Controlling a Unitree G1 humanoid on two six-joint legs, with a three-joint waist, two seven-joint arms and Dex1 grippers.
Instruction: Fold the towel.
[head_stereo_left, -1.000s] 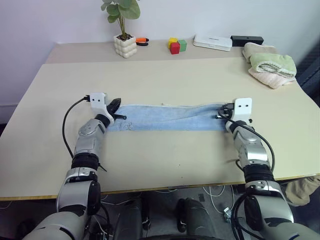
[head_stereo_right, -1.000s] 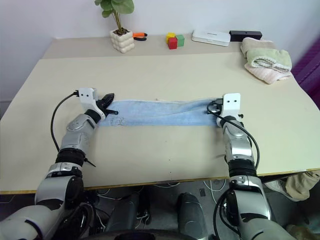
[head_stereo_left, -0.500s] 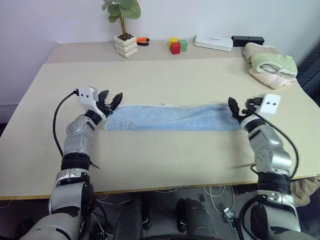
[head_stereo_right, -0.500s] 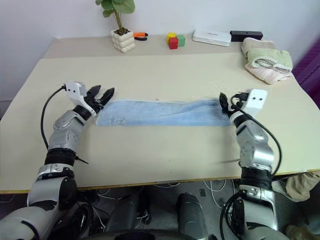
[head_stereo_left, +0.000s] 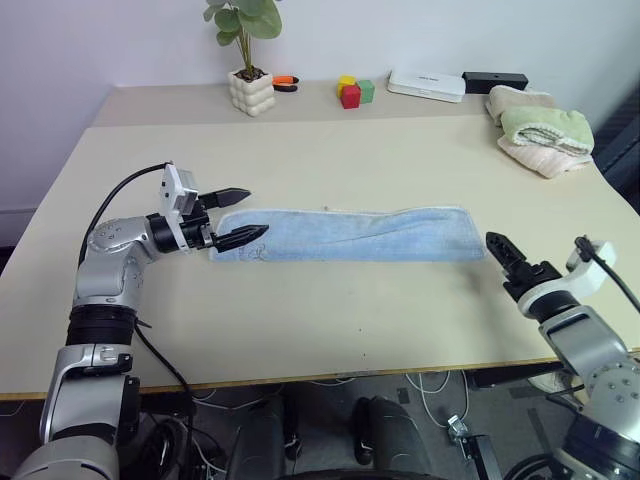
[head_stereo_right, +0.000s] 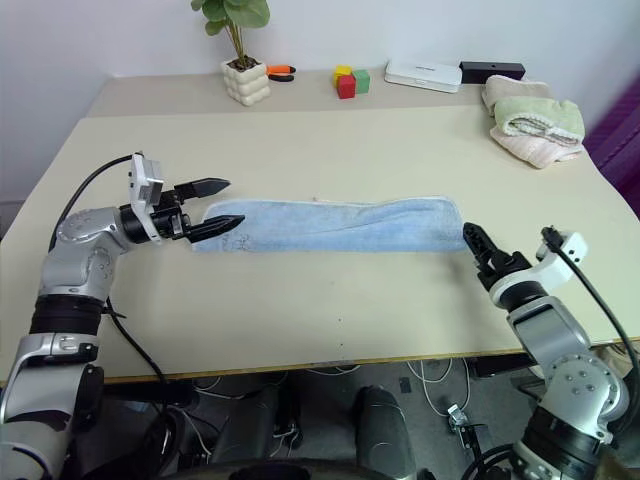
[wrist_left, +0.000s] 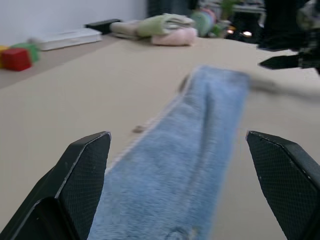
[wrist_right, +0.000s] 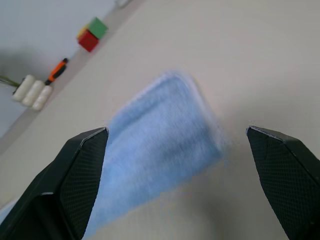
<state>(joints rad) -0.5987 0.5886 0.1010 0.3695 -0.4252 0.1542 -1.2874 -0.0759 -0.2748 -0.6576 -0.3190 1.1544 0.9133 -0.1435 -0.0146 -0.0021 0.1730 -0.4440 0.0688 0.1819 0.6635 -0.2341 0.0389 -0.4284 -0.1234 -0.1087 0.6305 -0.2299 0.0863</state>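
Towel: light blue towel (head_stereo_left: 345, 235), a long folded strip lying flat across mid-frame on the table (head_stereo_left: 330, 320).
Left gripper (head_stereo_left: 238, 213): fingers spread, empty, at the strip's left end.
Right gripper (head_stereo_right: 478, 243): fingers apart, empty, just off its right end.

Objects along the far edge of the table (head_stereo_left: 300, 330)

A potted plant (head_stereo_left: 248, 75), an orange-handled tool (head_stereo_left: 285, 81), coloured blocks (head_stereo_left: 353, 91), a flat white device (head_stereo_left: 426, 85) and a black bar (head_stereo_left: 494, 78) are lined up there; folded green and cream towels (head_stereo_left: 540, 130) are piled at the right.
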